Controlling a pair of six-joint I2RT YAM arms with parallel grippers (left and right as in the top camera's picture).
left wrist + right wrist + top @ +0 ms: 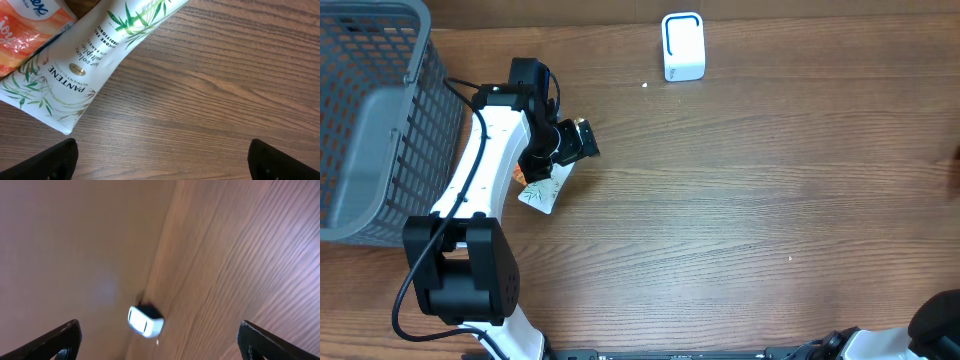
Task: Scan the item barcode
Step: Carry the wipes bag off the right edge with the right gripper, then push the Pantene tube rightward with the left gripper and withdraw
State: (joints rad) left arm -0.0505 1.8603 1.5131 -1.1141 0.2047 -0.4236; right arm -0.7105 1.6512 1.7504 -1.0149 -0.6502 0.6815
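Item: Pantene tube (87,65), lying flat on the wooden table (770,200), just beside the grey wire basket (370,120), brand print facing up. No barcode shows on this face.
Item's long axis: in the left wrist view it runs from the flat crimped end at lower left up to the right, where the cap end leaves the frame. From overhead the tube (544,190) slants the same way and runs in under the wrist.
Neighbour: an orange-and-white packet (30,30) sits at the tube's upper left edge. Whether it overlaps the tube or only touches it cannot be told.
Left gripper (161,150): fingers spread wide, pinching nothing. The tube lies ahead of the fingertips, towards the left finger, not between them.
Nearer arm: the left, directly above the item. The right arm is well apart at the near right corner of the table.
Right gripper (159,330): spread wide and empty. Its blurred view looks towards the scanner.
Scanner: small white barcode scanner (683,46) standing at the far edge, well apart from the tube and to the tube's right.
What the move turns on: the gripper probably has to shift towards the tube and close across its narrow width. The code is likely on the hidden side, so that side must then be turned to the scanner.
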